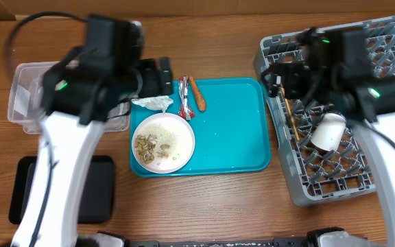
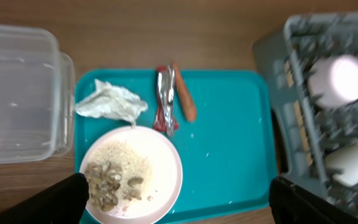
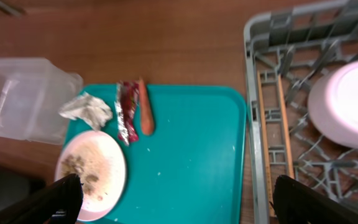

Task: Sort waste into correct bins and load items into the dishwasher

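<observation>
Waste sits on teal tray (image 1: 232, 130), both arms empty.
Overhead: napkin (image 1: 153, 103), wrapper (image 1: 184, 106), orange stick (image 1: 197, 94) beside plate (image 1: 182, 132); chopsticks (image 1: 292, 123) in rack (image 1: 300, 185). Left wrist: left fingers (image 2: 55, 202) spread, empty; I'd drop straight onto napkin, pinch its raised fold. Right wrist: right fingers (image 3: 48, 202) spread, empty.

The teal tray (image 1: 232, 130) bears a white plate (image 1: 182, 134), brownish scraps (image 1: 145, 144), a red-and-white wrapper (image 1: 184, 107), an orange stick (image 1: 197, 94) and a white napkin (image 1: 153, 103). The dish rack (image 1: 307, 180) is grey, the worktop (image 1: 218, 41) wood-grained brown.
</observation>
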Controlling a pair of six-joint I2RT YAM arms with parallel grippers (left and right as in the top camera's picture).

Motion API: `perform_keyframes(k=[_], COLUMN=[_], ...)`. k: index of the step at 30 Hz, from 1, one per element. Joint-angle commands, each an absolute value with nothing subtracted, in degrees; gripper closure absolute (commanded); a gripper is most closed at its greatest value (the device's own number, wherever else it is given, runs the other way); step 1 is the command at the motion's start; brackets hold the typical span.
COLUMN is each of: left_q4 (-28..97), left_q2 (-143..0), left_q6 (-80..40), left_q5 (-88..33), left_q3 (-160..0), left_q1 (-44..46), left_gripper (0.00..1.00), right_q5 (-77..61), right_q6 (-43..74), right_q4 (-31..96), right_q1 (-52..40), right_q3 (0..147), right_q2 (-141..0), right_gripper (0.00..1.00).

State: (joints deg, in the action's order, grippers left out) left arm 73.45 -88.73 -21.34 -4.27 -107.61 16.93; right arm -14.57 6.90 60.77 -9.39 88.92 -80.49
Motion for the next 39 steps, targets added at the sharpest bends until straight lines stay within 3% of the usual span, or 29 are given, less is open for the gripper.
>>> perform_keyframes(k=[1,2,4,6,8,10,11,19,33,39], left_q4=[73.8,74.5,75.2,74.9,74.8,75.2,75.4,79.8,79.8,79.7], left_q2=[-95.4,-96.9,-98.5,-98.3,-95.7,-92.7,-91.0,-82.3,-83.2,-83.2], left_q6=[-18.6,-18.6,-18.6,-18.9,-19.8,-20.4,-20.3,-20.1,-20.1,-20.1], left_q5=[-3.9,-4.0,-5.1,-4.7,-0.8,3.6,5.3,11.3,10.9,10.9], left_q3=[-108.0,-108.0,-108.0,-108.0,-109.0,-109.5,-109.5,-109.5,-109.3,-109.3], left_q1=[18.7,18.7,18.7,18.7,18.7,18.7,18.7,18.7,18.7,18.7], left_gripper=[0.0,0.02,0.18,0.23,0.21,0.11,0.0,0.0,0.0,0.0], right_q5=[-14.2,-14.2,-14.0,-14.0,-14.0,-14.0,-14.0,-14.0,-14.0,-11.6], right_q6=[5.4,4.4,4.5,4.5,4.5,4.5,4.5,4.5,4.5,4.5], right_q4=[62.2,63.0,63.9,64.0,64.0,64.0,64.0,64.0,64.1,71.1], right_q1=[-9.6,-9.7,-9.7,-9.7,-9.7,-9.7,-9.7,-9.7,-9.7,-9.7], right_q3=[90.1,90.1,90.1,90.1,90.1,90.1,90.1,90.1,90.1,90.1], right_q2=[-73.7,-72.4,-70.9,-70.2,-70.1,-70.3,-70.5,-71.4,-71.5,-71.2], right_gripper=[0.0,0.0,0.0,0.0,0.0,0.0,0.0,0.0,0.0,0.0])
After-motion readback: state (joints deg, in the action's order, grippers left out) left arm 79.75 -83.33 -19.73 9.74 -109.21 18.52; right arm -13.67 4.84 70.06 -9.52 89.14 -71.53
